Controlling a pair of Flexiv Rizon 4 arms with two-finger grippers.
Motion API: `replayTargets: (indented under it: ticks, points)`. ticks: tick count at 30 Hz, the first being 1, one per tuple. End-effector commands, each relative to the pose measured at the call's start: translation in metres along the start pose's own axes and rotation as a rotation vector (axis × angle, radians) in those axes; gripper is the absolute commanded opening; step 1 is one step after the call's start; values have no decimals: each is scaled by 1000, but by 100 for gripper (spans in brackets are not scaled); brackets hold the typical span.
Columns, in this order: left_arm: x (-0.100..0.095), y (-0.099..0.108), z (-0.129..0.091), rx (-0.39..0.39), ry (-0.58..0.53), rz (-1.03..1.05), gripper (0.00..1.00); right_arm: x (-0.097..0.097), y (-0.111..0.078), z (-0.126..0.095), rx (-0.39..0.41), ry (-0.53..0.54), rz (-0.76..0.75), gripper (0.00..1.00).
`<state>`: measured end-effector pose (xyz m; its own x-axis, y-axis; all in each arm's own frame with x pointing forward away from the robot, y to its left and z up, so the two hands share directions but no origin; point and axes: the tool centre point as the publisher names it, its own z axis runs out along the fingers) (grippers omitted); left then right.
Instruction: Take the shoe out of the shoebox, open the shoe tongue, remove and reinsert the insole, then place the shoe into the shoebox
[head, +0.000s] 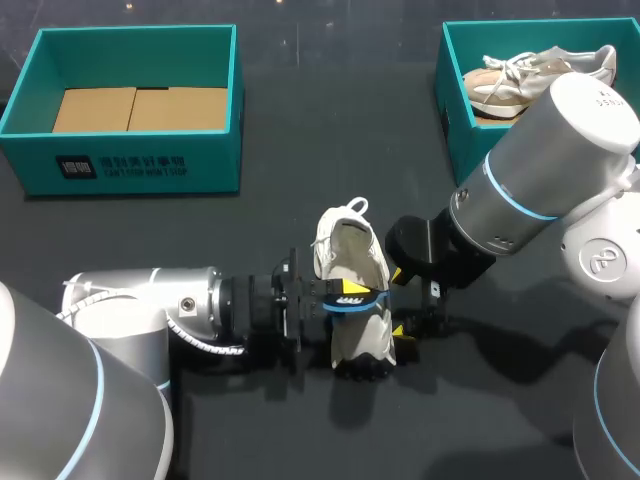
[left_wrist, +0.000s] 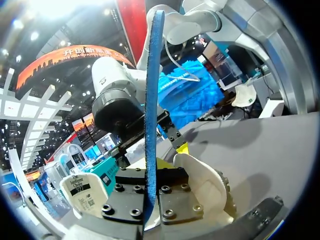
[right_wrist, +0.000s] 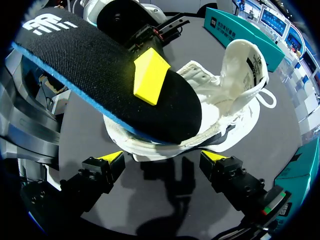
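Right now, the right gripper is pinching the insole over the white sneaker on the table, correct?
Not quite: it is the left gripper that is pinching the insole over the white sneaker on the table. The right wrist view shows the right gripper open and holding nothing.

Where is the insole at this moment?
Head view, table centre: the insole is pinched in the left end effector over the white shoe, with the open right end effector alongside.
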<state>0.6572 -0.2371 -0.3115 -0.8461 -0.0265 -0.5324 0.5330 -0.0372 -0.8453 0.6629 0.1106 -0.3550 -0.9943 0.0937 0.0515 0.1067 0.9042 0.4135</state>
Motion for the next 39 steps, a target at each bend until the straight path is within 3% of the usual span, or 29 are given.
replayTargets:
  ticks: [1, 20, 29, 31, 34, 36, 39]
  points:
    - [0, 10, 2, -8, -3, -6, 0, 1, 0, 1, 0, -2, 0, 100]
    - [-3, 32, -1, -58, -6, -37, 0, 1, 0, 1, 0, -2, 0, 100]
    - [-3, 20, 0, -52, -3, -35, 0, 1, 0, 1, 0, -2, 0, 100]
    - [-3, 19, -1, -50, -3, -34, 11, 1, 0, 1, 0, -2, 0, 100]
    - [-3, 17, -1, -48, -4, -34, 14, 1, 0, 1, 0, -2, 0, 100]
    - [-3, 16, -1, -46, -4, -34, 24, 1, 0, 1, 0, -2, 0, 100]
    - [-2, 13, 0, -42, -4, -33, 29, 1, 0, 1, 0, -2, 0, 100]
